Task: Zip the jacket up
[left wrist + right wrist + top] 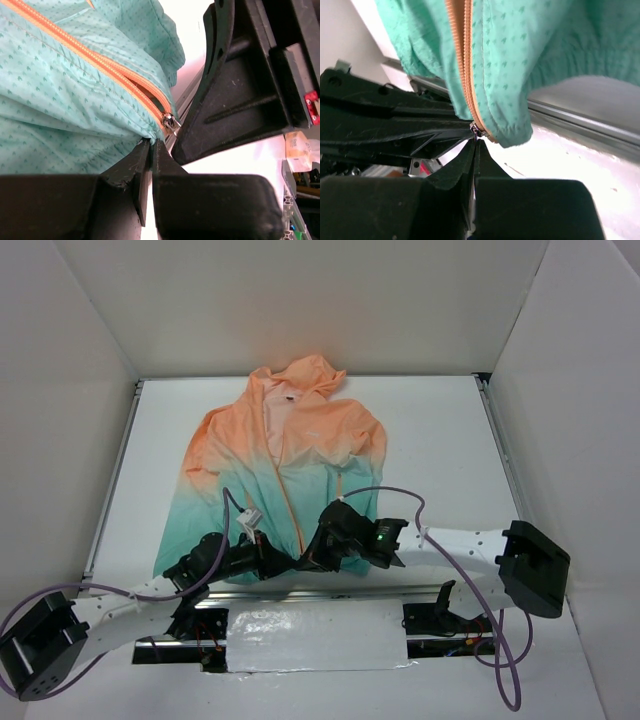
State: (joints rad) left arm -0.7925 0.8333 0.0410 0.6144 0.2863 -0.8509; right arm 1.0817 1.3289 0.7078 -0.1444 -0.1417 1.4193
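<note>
Where the jacket is: jacket (290, 440) lies flat on the counter (440, 440), hood on the far side. The slider (170, 121) sits at the lowest end of the zipper (100, 62), on the teal hem (510, 135) that is held up above the counter.
Left claw: left claw (151, 147) is closed and pinches the hem cloth just below and beside the slider.
Right claw: right claw (475, 147) is fully closed, with its tips directly under the slider. It seems to grip the small metal pull, but the pull is too small to be sure.
Why held so: I judge that the left claw anchors the hem so the cloth stays tight, and the right claw can then draw the slider away from it along the teeth.
Progress: the slider is at the very bottom and the front looks open near the hood, so I judge the zipping is hardly begun.
Risk: the thin cloth next to the slider may bunch or get caught in it.
Containers: no box or bin is in view. The pockets are the only ones, and what is inside cannot be seen.
</note>
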